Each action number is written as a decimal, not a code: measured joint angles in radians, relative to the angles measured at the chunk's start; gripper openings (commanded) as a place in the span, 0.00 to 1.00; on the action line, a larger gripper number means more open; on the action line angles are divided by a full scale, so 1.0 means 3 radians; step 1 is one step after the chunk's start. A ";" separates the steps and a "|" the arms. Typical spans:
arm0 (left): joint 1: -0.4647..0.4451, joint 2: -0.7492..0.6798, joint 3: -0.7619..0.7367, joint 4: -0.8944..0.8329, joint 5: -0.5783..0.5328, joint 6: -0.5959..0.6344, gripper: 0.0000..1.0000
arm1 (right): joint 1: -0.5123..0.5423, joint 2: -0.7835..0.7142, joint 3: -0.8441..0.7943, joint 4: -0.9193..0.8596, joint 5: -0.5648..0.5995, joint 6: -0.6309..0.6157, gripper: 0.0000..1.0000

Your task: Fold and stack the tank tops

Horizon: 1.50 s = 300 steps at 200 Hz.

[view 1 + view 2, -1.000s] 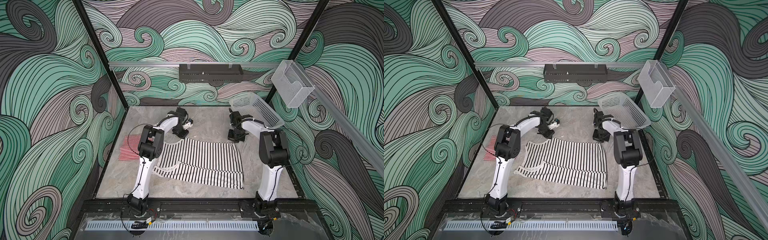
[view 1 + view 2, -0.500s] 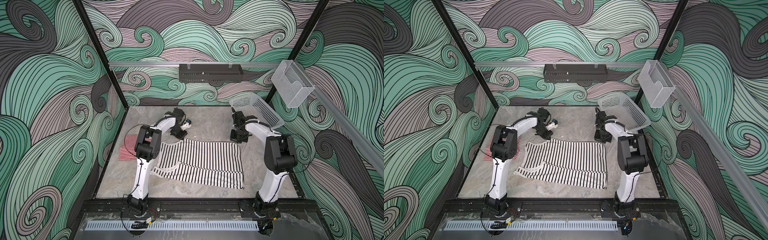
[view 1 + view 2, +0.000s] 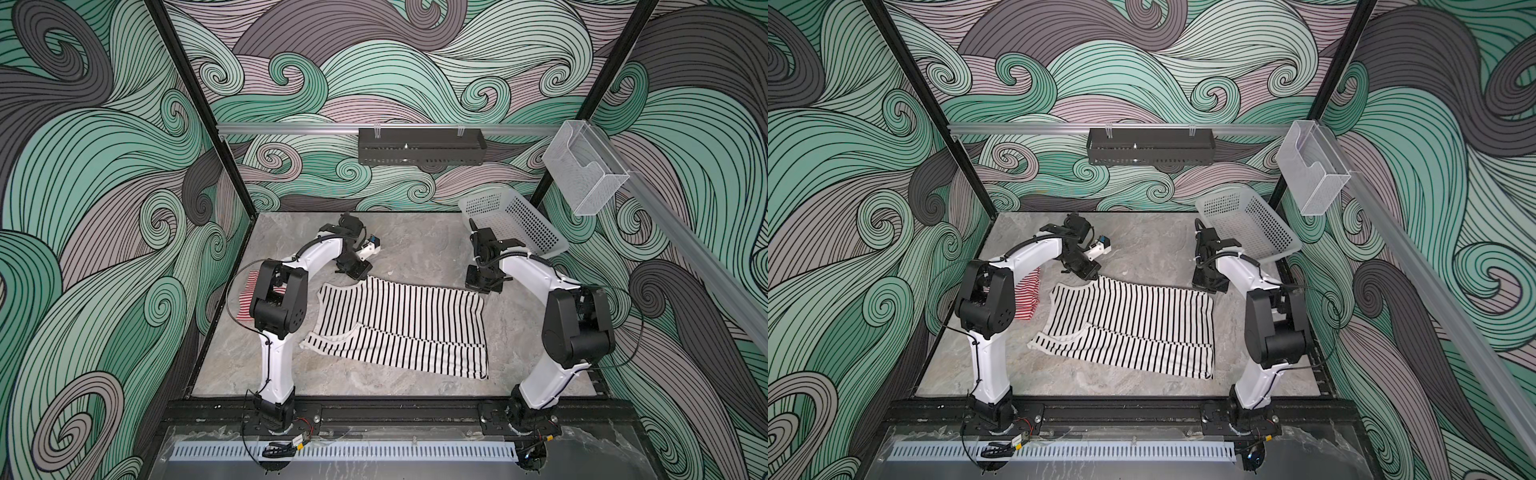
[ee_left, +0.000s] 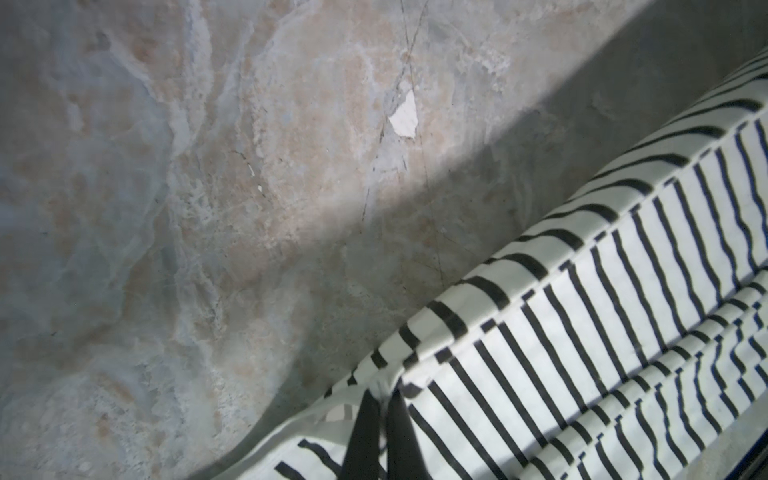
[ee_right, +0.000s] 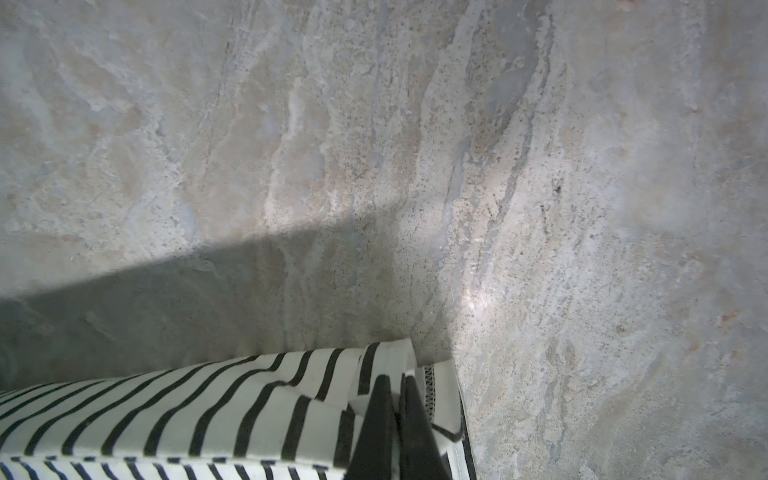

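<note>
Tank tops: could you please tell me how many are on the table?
2. The black-striped top lies spread out in the middle; the red-striped top lies left of it, partly hidden behind the left arm.

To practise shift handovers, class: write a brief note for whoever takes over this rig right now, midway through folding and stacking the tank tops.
Left gripper: shut on the far strap-end corner of the white tank top with thin black stripes.
Right gripper: shut on its far hem corner.
It lies spread on the grey stone-look table.
The red-and-white striped tank top sits at the table's left edge, partly behind the left arm.
Done: both far corners gripped.
Left: finish folding, then stack the two.
</note>
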 measured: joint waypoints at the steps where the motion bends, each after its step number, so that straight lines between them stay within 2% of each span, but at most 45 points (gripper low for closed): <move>1: 0.0000 -0.0003 -0.0010 0.0003 0.0003 0.0000 0.00 | 0.0000 -0.0005 -0.0003 0.0000 0.0000 0.0000 0.00; 93: -0.0001 -0.0581 -0.0771 0.0064 0.0112 0.0001 0.00 | 0.0156 -0.0256 -0.0456 0.0024 0.0001 0.0013 0.00; 200: -0.0160 -0.0858 -0.1364 0.0097 0.0111 0.0065 0.00 | 0.0240 -0.0492 -0.0907 0.0084 0.0097 0.0090 0.00; 293: -0.0186 -0.0866 -0.1424 0.0136 0.0045 0.0070 0.00 | 0.0320 -0.0492 -0.1177 0.0215 0.0079 0.0189 0.00; 300: -0.0193 -0.0865 -0.1429 0.0136 0.0045 0.0085 0.03 | 0.0319 -0.0492 -0.1191 0.0229 0.0079 0.0191 0.00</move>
